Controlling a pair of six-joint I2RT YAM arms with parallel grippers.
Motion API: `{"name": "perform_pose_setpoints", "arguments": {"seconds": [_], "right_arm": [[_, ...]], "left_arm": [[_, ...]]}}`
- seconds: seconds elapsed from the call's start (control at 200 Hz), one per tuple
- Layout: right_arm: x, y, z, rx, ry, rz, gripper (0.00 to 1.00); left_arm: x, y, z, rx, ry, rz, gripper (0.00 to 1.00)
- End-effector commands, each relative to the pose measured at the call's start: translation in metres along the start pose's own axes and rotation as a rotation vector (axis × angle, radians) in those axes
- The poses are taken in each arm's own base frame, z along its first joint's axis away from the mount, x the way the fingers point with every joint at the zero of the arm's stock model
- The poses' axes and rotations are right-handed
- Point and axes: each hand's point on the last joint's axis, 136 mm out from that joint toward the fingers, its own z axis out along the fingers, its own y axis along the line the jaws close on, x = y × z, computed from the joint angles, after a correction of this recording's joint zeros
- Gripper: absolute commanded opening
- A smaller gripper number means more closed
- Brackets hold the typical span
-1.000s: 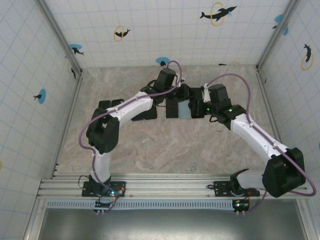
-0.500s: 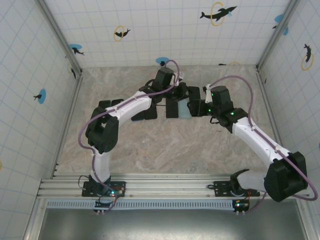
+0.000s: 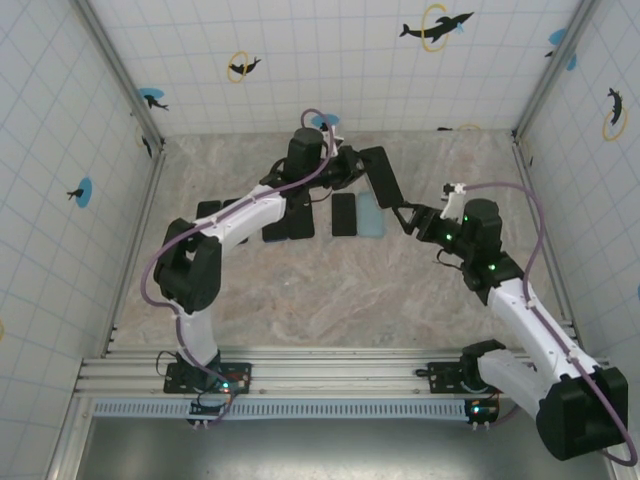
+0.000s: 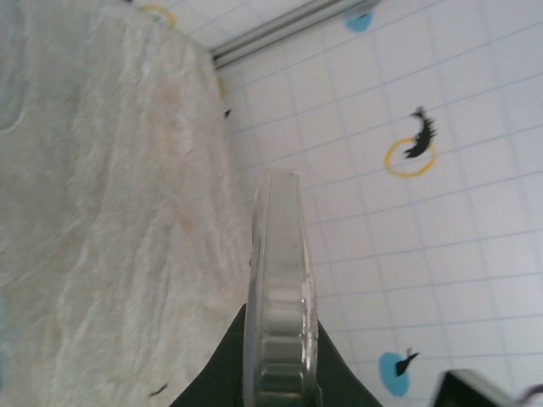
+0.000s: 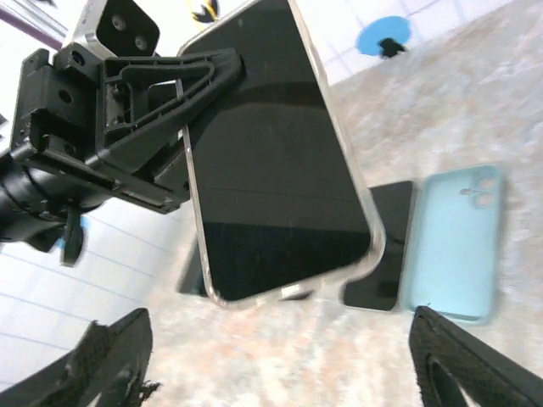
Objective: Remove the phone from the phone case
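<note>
Mottled beige-and-grey tabletop (image 3: 330, 290), stone-patterned from above and faintly fuzzy in the left wrist view, sits inside a booth of white grid-tiled walls (image 3: 330, 60) printed with dark dolphins (image 3: 437, 25) in yellow rings and on blue dots. Bare aluminium posts (image 3: 112, 60) run down the corners. From my seat I see the left gripper (image 3: 355, 165) clenched on the phone (image 5: 271, 161), which is up off the table at the far centre, glossy black glass facing the right wrist camera. The phone is seated in the clear phone case (image 4: 280, 280), a glassy shell with rounded corners and a ribbed, translucent edge seen end-on between the dark fingers (image 4: 227, 373). The right gripper (image 3: 408, 215) hangs just beside the phone's near end, touching nothing, its matte, textured pads (image 5: 110, 356) spread wide. Flat on the table below lie a pale blue case (image 3: 369, 213), smooth with a raised camera cut-out, and right beside it a black phone (image 3: 344, 213). More dark slabs (image 3: 300, 225) lie to its left, partly under the left arm, too covered for me to name.
</note>
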Motion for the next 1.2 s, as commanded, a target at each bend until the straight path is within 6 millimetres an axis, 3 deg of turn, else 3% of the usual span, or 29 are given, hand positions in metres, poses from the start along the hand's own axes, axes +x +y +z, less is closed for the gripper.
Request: {"name": "perform_pose_setpoints", "arguments": {"seconds": [0.0,0.12,0.3,0.53,1.196], "right_arm": [[-0.016,0.037,-0.01,-0.237,-0.097,0.131,0.74],[-0.02,0.056,-0.014,-0.376,-0.14,0.237,0.59],[-0.024,0.078,-0.013,-0.456,-0.147,0.243,0.53],[-0.029,0.077,-0.01,-0.471,-0.171,0.307,0.48],[-0.028,0.075,0.0,-0.481,-0.166,0.345,0.14]], "left_arm": [[-0.023,-0.073,-0.026,0.21,-0.106,0.016,0.0],[-0.026,-0.085,-0.036,0.255,-0.142,-0.005,0.0],[-0.022,-0.097,-0.038,0.278,-0.146,-0.009,0.0],[-0.016,-0.106,-0.042,0.319,-0.143,-0.031,0.0],[-0.009,-0.115,-0.048,0.352,-0.136,-0.061,0.0]]}}
